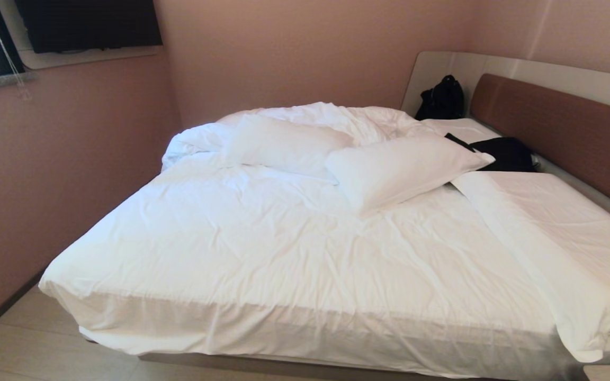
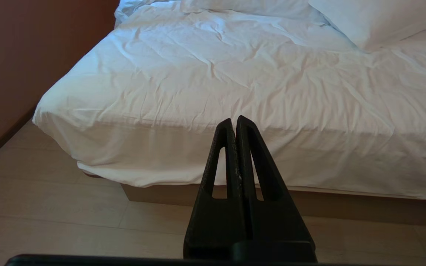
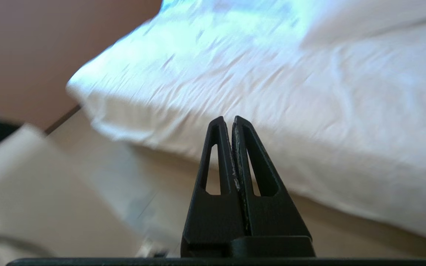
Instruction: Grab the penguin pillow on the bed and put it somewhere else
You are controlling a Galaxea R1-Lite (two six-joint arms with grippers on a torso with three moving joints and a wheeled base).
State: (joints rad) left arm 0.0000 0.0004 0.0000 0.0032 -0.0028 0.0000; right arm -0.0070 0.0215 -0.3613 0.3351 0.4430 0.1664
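No penguin pillow anywhere on the bed [image 1: 262,254], only white pillows [image 1: 400,166]; likely light, soft; both grippers [image 2: 234,120] [image 3: 231,119] clenched, empty.

Bed [image 1: 262,254] sheets plain white; headboard [image 1: 564,127] brown (beige frame); walls [image 1: 294,47] pink; bag [image 1: 442,99] black.

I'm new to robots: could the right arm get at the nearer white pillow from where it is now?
Probably not yet. The right gripper is shut, off the bed's near edge over the floor, and the white pillow lies far across the sheets. Nothing blocks the way.
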